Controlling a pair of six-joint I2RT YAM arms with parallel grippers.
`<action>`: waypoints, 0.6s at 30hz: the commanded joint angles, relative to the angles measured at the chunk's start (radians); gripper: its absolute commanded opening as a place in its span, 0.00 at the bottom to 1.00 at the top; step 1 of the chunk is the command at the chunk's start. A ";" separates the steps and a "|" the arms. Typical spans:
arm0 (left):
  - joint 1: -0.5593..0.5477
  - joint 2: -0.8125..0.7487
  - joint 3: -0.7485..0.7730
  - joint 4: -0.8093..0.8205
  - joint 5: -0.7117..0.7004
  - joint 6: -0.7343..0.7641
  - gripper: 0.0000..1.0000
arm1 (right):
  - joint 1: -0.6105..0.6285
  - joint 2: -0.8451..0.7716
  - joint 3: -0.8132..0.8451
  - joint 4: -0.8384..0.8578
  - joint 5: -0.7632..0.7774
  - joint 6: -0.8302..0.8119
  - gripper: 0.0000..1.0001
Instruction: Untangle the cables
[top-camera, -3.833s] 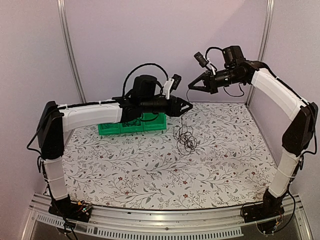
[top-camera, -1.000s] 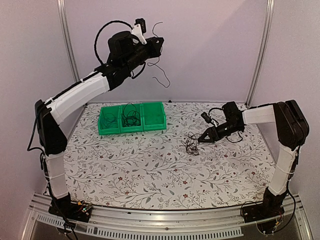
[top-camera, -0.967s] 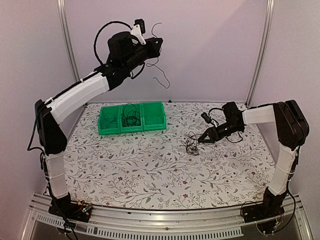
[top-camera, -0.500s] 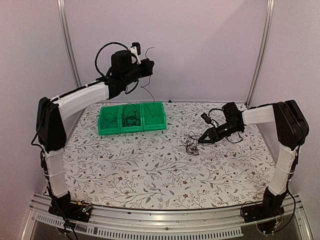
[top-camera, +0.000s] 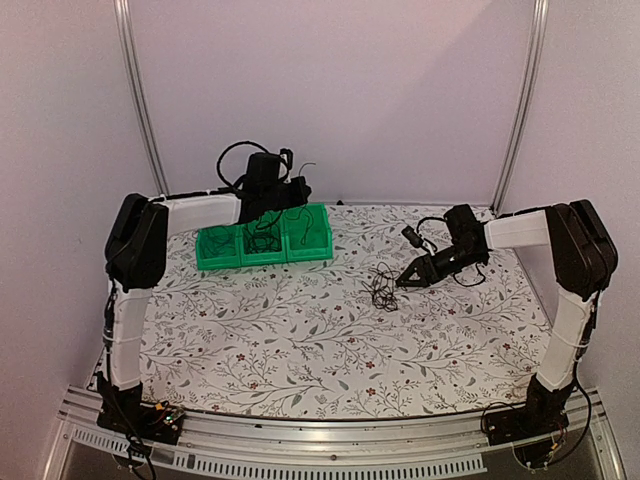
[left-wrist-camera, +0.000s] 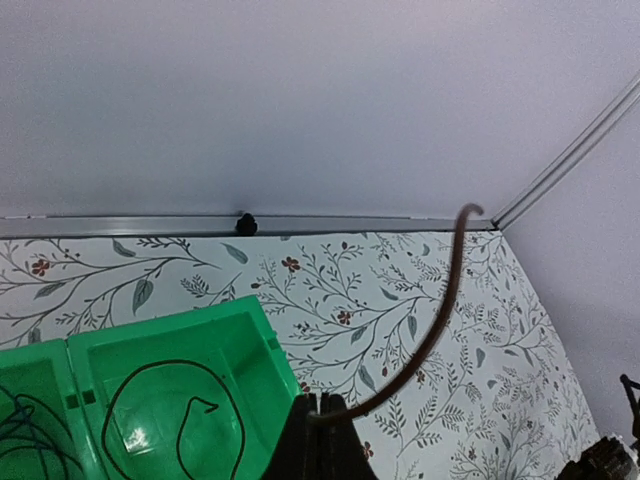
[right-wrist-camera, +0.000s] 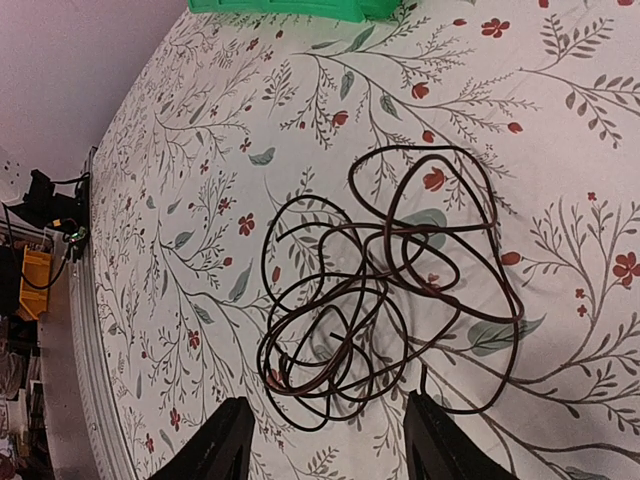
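Note:
A tangle of thin dark cables (top-camera: 380, 288) lies on the floral table, right of centre. In the right wrist view the cables (right-wrist-camera: 385, 300) spread as overlapping loops just ahead of my right gripper (right-wrist-camera: 335, 450), which is open and low over the table with nothing between its fingers (right-wrist-camera: 232, 440). My right gripper (top-camera: 405, 281) sits at the tangle's right edge. My left gripper (top-camera: 300, 192) hovers over the green bins, shut on one dark cable (left-wrist-camera: 448, 300) that arcs up and right from its closed tips (left-wrist-camera: 320, 412). The cable's lower end hangs in a loop (left-wrist-camera: 175, 425) over the bin below.
A green three-compartment bin (top-camera: 225, 258) stands at the back left, and its middle compartment holds coiled cables (top-camera: 262, 236). The same bin's rim (right-wrist-camera: 290, 8) shows at the top of the right wrist view. Walls close the back and right sides, with a metal rail (top-camera: 300, 445) along the front.
My left arm has come down from high above the table to just over the green bins, carrying its cable with it. The right arm has come down low beside the tangle.

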 joint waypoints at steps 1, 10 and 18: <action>-0.007 -0.019 -0.027 -0.090 0.012 -0.065 0.00 | -0.003 0.006 0.000 -0.004 0.002 -0.013 0.56; -0.012 0.067 0.042 -0.291 0.114 -0.276 0.00 | -0.003 0.026 0.018 -0.005 -0.015 -0.012 0.56; -0.011 0.170 0.209 -0.423 0.160 -0.350 0.02 | -0.002 0.029 0.021 -0.007 -0.021 -0.011 0.56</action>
